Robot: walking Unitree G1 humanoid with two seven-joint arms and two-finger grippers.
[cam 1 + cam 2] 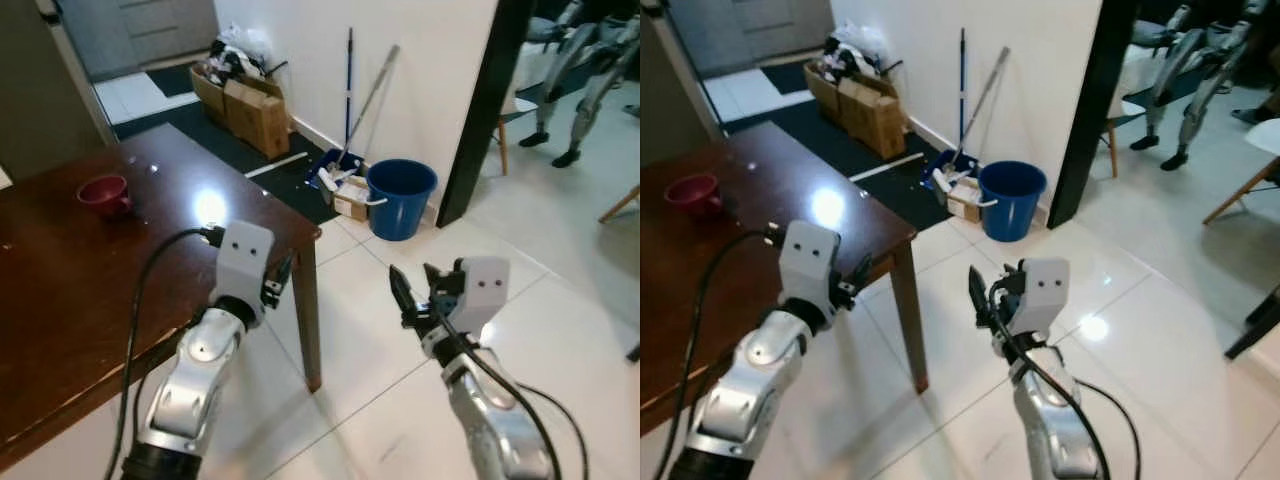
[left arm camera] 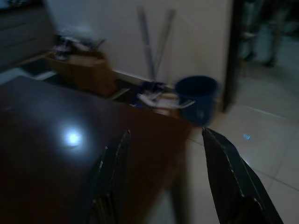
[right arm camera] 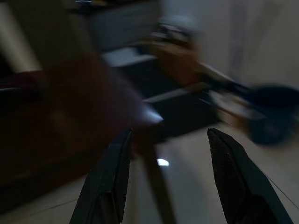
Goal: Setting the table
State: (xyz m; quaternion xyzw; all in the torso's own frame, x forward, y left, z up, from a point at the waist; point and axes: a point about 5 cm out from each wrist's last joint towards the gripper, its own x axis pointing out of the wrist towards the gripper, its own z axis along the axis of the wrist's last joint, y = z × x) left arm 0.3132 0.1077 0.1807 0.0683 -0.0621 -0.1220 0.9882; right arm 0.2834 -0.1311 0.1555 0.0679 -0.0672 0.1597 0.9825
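— Where's the cup?
— A red cup [image 1: 103,194] stands near the table's [image 1: 60,300] far left edge, beyond the left gripper [image 1: 281,278], the nearer arm.
— Grippers?
— Both empty, fingers apart; the right gripper [image 1: 412,291] hangs over tile, seemingly off the near corner.
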